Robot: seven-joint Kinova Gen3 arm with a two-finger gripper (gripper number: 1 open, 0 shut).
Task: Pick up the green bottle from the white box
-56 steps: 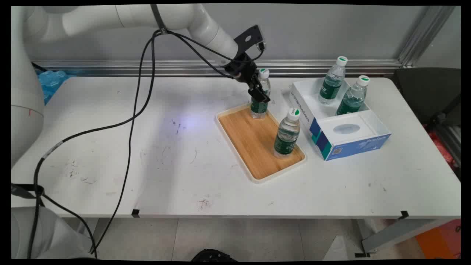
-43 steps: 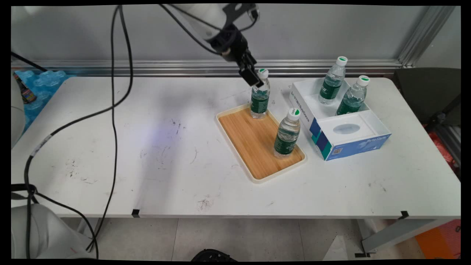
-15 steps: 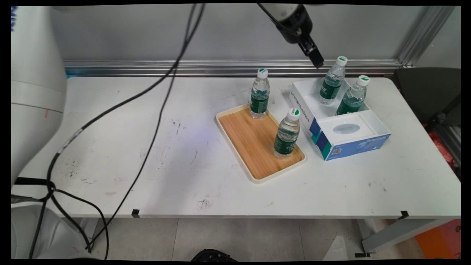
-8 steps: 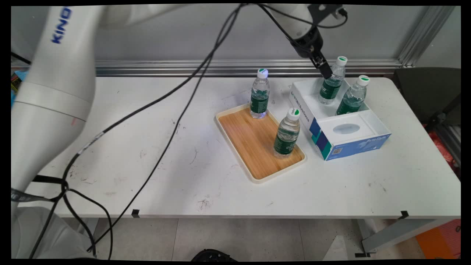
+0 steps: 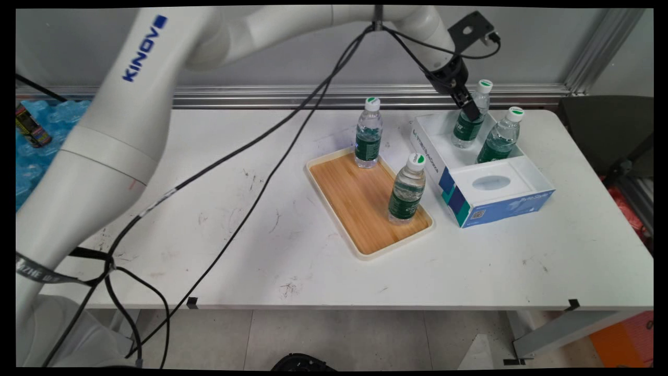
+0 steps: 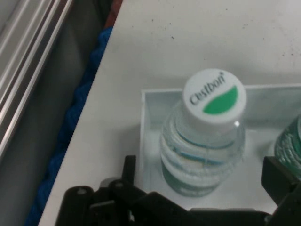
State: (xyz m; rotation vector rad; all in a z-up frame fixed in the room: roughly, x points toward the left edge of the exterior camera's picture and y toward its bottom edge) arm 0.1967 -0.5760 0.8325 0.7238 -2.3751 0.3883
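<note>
Main view: your gripper [image 5: 471, 110] hung at the far bottle [image 5: 471, 113] in the white box [image 5: 485, 172], at its left shoulder; the bottle stood upright. A second bottle [image 5: 500, 136] shared the box; two more [image 5: 368, 132] [image 5: 407, 189] stood on the wooden tray [image 5: 365, 201].

Hand view: the jaws stood spread, with the capped bottle [image 6: 207, 141] between the fingers [image 6: 282, 181], ungripped.

Ahead of my end effector: white box [image 5: 527, 180] on worktop [image 5: 209, 209]; wooden tray [image 5: 355, 203] further off beside it.
</note>
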